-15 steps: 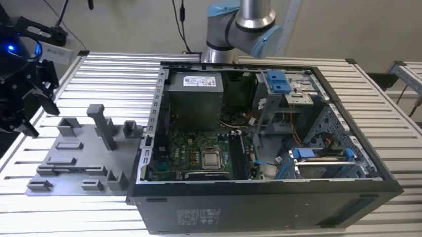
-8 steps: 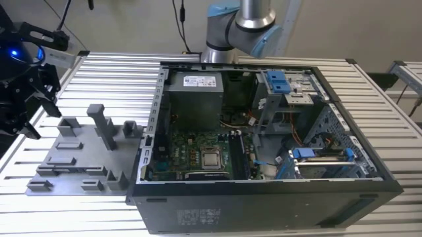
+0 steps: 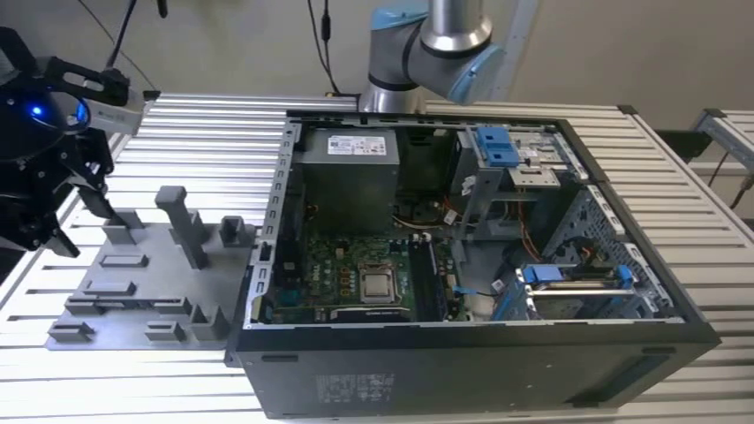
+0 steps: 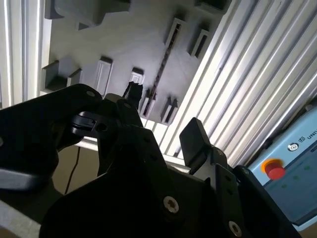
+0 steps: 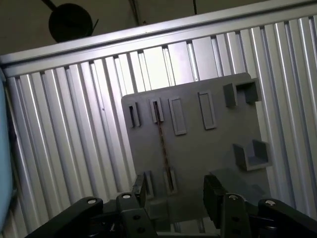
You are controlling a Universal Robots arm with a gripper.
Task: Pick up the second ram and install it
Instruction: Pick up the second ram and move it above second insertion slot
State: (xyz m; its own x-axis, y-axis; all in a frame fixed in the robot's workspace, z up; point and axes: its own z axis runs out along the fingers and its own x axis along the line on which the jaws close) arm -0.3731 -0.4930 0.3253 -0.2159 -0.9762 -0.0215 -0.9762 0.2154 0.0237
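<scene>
The second ram (image 5: 162,146) appears edge-on in the first wrist view as a long, very thin stick, dark with brownish flecks. It stands on its long edge on the flat grey plastic holder plate (image 5: 208,148). Each end sits between a pair of small raised grey slot blocks (image 5: 156,110). The black two-fingered gripper (image 5: 176,191) hangs above the plate with its fingers (image 5: 213,194) spread apart and nothing between them, clear of the stick. In the exterior view, the plate lies at the lower left on the ribbed aluminium table (image 3: 189,132). The open black computer case (image 3: 471,380) with its green motherboard (image 3: 342,274) takes up the centre and right.
</scene>
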